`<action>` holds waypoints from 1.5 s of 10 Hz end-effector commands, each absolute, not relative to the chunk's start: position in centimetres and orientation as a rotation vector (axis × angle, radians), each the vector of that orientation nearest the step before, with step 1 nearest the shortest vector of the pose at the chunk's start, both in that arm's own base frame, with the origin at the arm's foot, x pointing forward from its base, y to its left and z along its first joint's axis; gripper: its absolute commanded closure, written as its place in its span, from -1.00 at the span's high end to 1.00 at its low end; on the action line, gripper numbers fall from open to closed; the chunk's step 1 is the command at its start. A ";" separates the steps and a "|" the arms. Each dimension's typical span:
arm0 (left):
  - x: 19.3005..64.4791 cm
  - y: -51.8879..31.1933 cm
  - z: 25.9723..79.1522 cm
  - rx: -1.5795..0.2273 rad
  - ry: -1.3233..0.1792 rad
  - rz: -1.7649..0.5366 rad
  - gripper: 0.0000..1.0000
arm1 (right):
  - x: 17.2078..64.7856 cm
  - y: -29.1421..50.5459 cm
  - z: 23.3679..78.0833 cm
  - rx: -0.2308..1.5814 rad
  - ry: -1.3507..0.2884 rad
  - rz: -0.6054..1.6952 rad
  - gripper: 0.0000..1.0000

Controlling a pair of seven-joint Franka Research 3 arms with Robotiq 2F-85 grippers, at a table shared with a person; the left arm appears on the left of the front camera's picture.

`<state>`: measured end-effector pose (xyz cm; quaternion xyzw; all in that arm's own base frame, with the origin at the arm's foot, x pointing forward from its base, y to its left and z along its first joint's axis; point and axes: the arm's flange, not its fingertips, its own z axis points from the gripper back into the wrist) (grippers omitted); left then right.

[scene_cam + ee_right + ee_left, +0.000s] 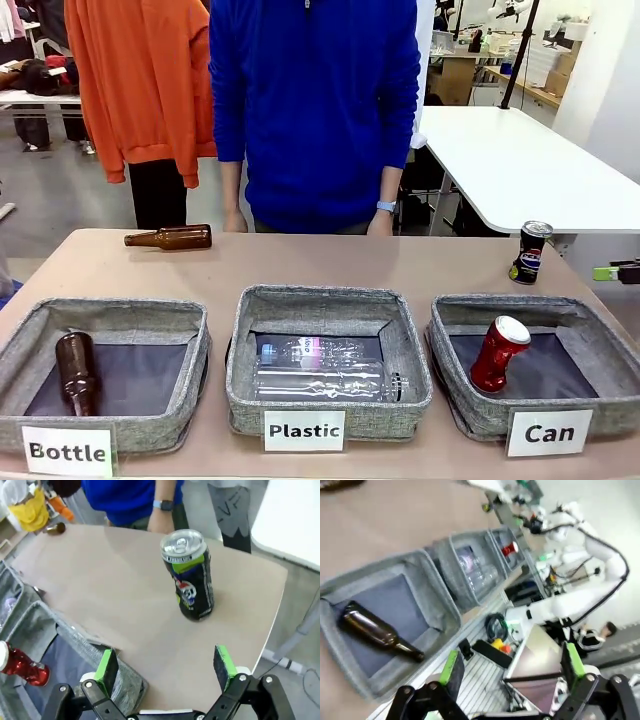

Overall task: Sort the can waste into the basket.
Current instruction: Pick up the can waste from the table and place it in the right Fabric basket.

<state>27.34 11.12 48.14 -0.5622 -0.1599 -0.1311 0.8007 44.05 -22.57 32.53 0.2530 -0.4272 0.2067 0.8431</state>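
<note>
Hovering open right pincer (166,662) short of black can (190,577); red can (498,353) in Can basket (470,415).
Right pincer: jaws spread wide, empty, above the counter (115,590) by the Can basket's corner. Black can stands upright on the counter beyond the fingers, clear of them, near the far right edge behind that basket. Red can leans tilted inside the basket, silver top up. Left pincer (511,667) also spread, empty, off the counter's near edge beside the Bottle basket (442,605), which holds one brown bottle (375,632). Plastic basket (390,410) in the middle holds clear bottles (320,370). Second brown bottle (170,237) lies on its side at the far left. Person stands at the far edge, hands low.
</note>
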 end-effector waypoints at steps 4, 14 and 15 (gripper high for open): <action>28.0 8.7 46.8 -1.217 -0.267 -0.297 1.00 | 48.6 -21.1 30.8 0.394 -0.986 0.526 1.00; 28.0 8.7 46.8 -1.217 -0.267 -0.297 1.00 | 54.3 -17.6 29.1 0.266 -1.000 0.472 1.00; 28.0 8.7 46.8 -1.217 -0.267 -0.297 1.00 | 54.9 -17.6 28.7 0.294 -0.986 0.471 1.00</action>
